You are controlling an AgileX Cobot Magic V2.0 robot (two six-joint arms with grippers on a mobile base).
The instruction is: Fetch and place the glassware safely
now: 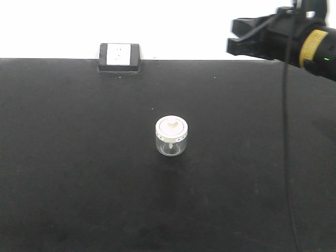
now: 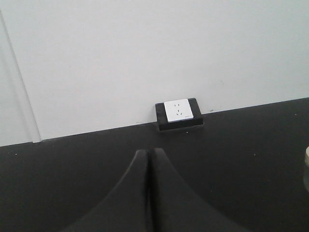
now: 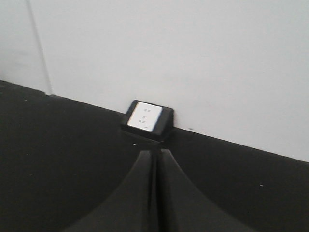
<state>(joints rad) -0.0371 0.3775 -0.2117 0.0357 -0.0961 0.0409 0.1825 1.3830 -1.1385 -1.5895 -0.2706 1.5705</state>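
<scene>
Mid-table, the glass jar (image 1: 171, 137) stands untouched, lid on; nothing fetched yet. Right gripper (image 3: 155, 159) and left gripper (image 2: 148, 157) both pinched together, empty; the whole grasp remains.

Glass jar (image 2: 306, 166) at 3 o'clock: cropped by the frame edge, only a sliver visible. Right arm (image 1: 294, 37) at 2 o'clock: cropped. Socket (image 3: 145, 116) markings: blurred.

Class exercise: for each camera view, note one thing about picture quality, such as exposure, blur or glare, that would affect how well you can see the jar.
Exterior front-facing view: the wall is blown out to white, yet the glass jar stands sharp against the black table. Left wrist view: evenly lit and fairly sharp, the jar only a cut-off sliver at the right edge. Right wrist view: softer, slightly blurred, the socket box fuzzy, no jar in sight.
</scene>
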